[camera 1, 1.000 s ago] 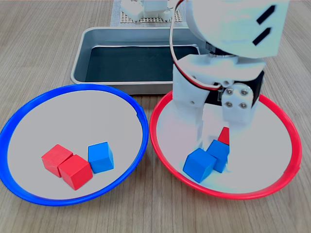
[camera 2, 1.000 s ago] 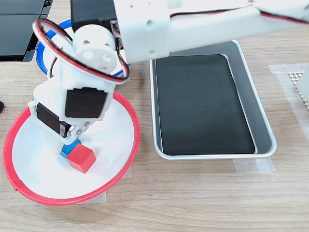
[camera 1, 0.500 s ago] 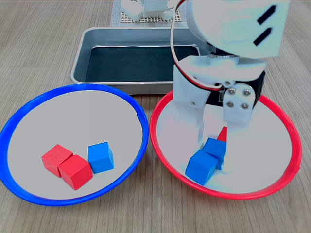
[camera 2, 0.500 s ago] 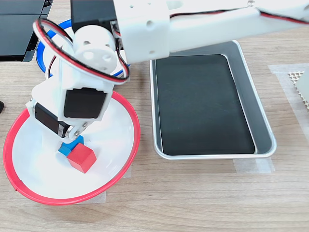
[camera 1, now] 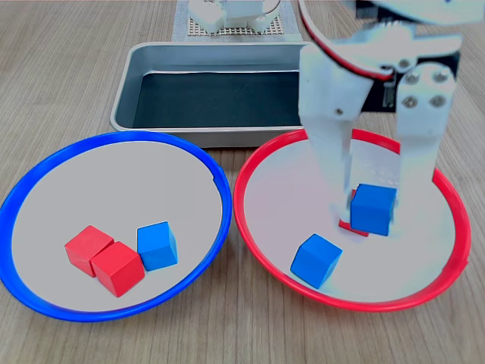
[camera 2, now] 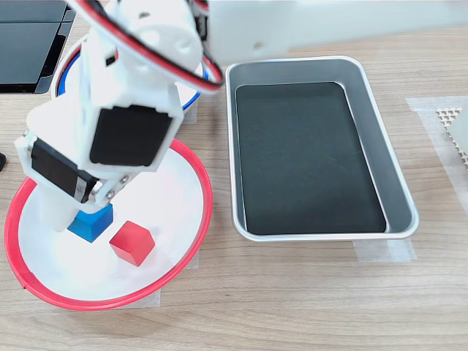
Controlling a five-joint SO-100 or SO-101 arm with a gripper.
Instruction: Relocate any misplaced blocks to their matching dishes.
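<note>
Here, matte blue cube (camera 1: 373,208), gripper (camera 1: 374,203) clamped

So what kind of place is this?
Probably a robot practice bench: a wooden table with a small white arm, taped-down plates and a metal tray, and cubes for sorting.

A grey metal tray (camera 1: 204,125) with dark base sits on the wooden table (camera 2: 307,307).

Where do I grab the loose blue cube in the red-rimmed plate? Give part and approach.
Take the loose blue cube by two opposite upright faces, coming straight down. It lies flat on the red-rimmed plate, with space all round, but turned corner-first toward the first exterior view's camera, so probably rotate the wrist to square the jaws to its faces.
</note>
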